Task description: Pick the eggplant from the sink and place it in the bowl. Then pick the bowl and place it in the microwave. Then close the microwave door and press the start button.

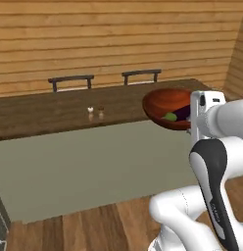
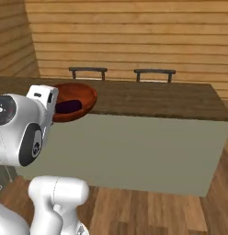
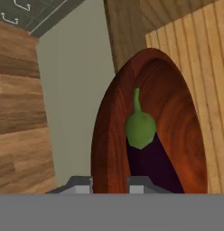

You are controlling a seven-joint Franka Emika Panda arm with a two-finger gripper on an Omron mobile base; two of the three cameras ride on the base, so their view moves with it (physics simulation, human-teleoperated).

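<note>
Gripper point(image 3: 109, 184) with jaws clamped on the near rim of the reddish-brown bowl point(image 1: 165, 105), held aloft at the wooden counter's point(image 1: 55, 108) edge. The eggplant point(image 3: 147, 149) lies inside the bowl, green stem end toward its centre.

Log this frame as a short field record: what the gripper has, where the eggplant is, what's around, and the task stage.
gripper: closed on the near rim of the bowl, carrying it raised in the air
eggplant: lying inside the bowl, green stem end away from the gripper
surroundings: long wooden counter with two small shakers on it, two chairs behind
task stage: eggplant already in bowl; bowl lifted, not yet in a microwave
</note>
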